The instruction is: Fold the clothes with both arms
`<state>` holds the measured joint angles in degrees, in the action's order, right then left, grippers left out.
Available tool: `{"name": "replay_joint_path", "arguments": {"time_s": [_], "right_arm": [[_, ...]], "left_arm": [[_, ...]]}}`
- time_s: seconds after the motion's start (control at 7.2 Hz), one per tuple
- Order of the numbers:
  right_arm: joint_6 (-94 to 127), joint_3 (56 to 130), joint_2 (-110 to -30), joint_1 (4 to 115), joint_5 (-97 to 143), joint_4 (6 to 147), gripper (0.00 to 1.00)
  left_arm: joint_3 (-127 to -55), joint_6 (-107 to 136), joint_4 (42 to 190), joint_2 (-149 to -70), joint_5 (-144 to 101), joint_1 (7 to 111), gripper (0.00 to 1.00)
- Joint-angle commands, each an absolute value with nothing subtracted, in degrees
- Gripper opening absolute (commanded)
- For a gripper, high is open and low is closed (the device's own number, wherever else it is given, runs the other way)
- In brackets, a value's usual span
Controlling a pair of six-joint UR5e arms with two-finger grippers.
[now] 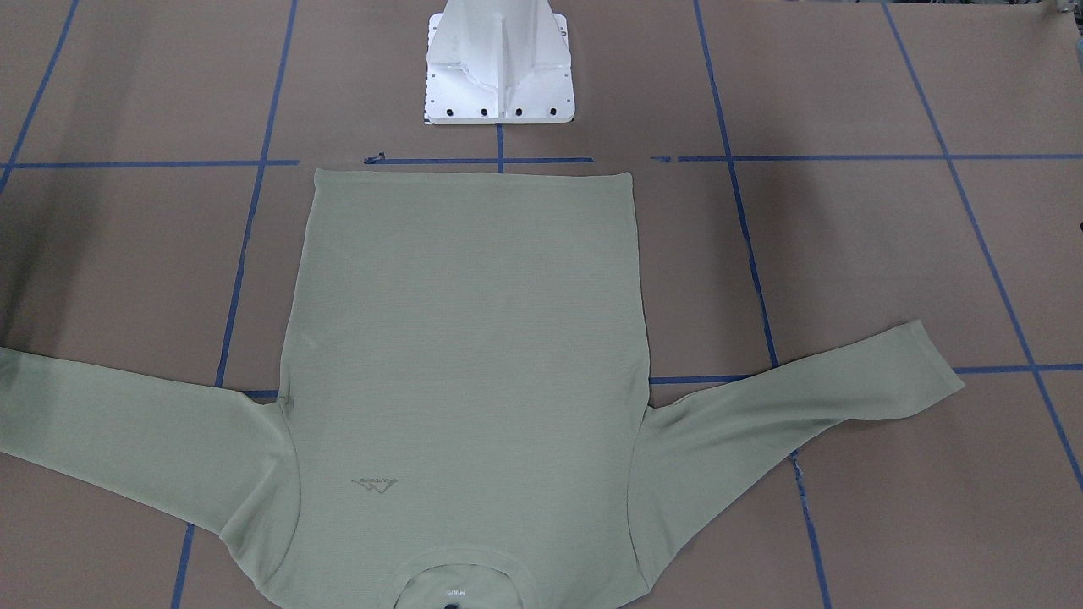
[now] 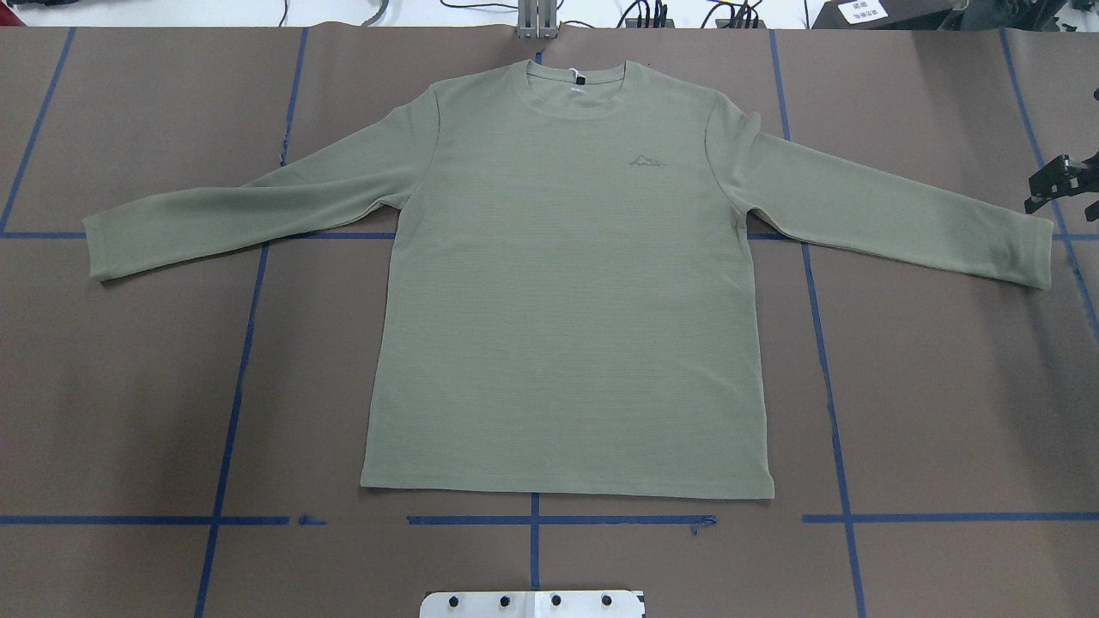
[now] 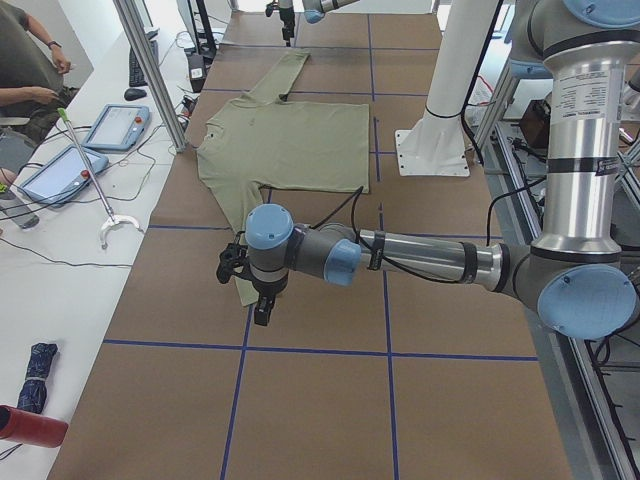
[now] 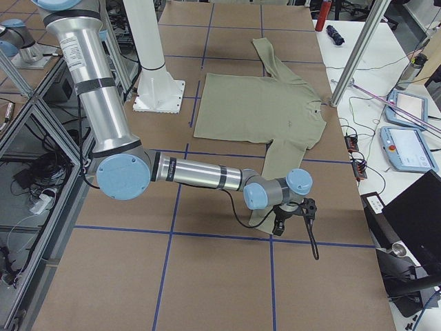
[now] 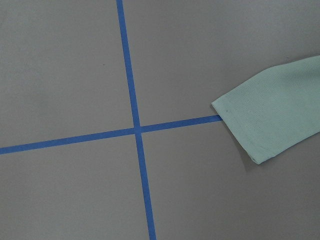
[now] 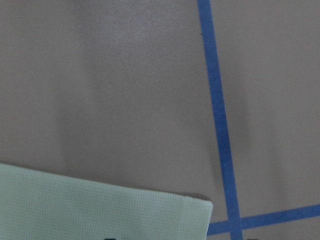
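The clothes are one sage-green long-sleeved shirt (image 2: 567, 283) lying flat and face up, collar away from the robot, both sleeves spread out to the sides. In the exterior left view my left gripper (image 3: 260, 312) hangs over the cuff of the shirt's near sleeve; I cannot tell if it is open or shut. That cuff (image 5: 270, 122) lies flat in the left wrist view. My right gripper (image 2: 1065, 184) is cut off by the overhead view's right edge, just beyond the other cuff (image 6: 100, 210). Its jaws are not clear.
Brown table cover with a blue tape grid (image 2: 532, 519). The white pedestal base (image 1: 499, 76) stands at the shirt's hem side. Past the collar are a white bench with teach pendants (image 3: 115, 125), metal posts (image 3: 150, 70) and a seated person (image 3: 25, 60).
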<state>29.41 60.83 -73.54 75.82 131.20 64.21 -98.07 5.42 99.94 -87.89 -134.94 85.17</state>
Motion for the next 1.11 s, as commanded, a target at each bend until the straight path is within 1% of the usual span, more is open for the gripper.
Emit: {"name": "replay_joint_path", "arguments": {"time_s": [0.0, 0.28, 0.56, 0.69, 0.97], "right_arm": [[36.1, 56.61, -74.35, 75.59, 125.72, 52.15, 0.9], [43.37, 56.52, -74.53, 74.8, 125.51, 49.25, 0.9], [45.87, 56.34, -74.79, 73.13, 125.42, 48.52, 0.89], [46.05, 56.08, -75.14, 73.04, 125.42, 48.52, 0.88], [46.05, 56.07, -75.23, 72.6, 125.42, 48.6, 0.81]], "left_arm": [[-98.78, 5.45, 99.76, -87.89, -135.0, 85.17, 1.0], [-99.31, 5.45, 99.67, -87.89, -135.0, 85.17, 1.0], [-99.49, 5.45, 99.67, -87.8, -134.91, 85.17, 1.0], [-99.49, 5.45, 99.67, -87.8, -134.91, 85.17, 1.0], [-100.28, 5.45, 99.67, -87.45, -134.91, 85.17, 1.0]]}}
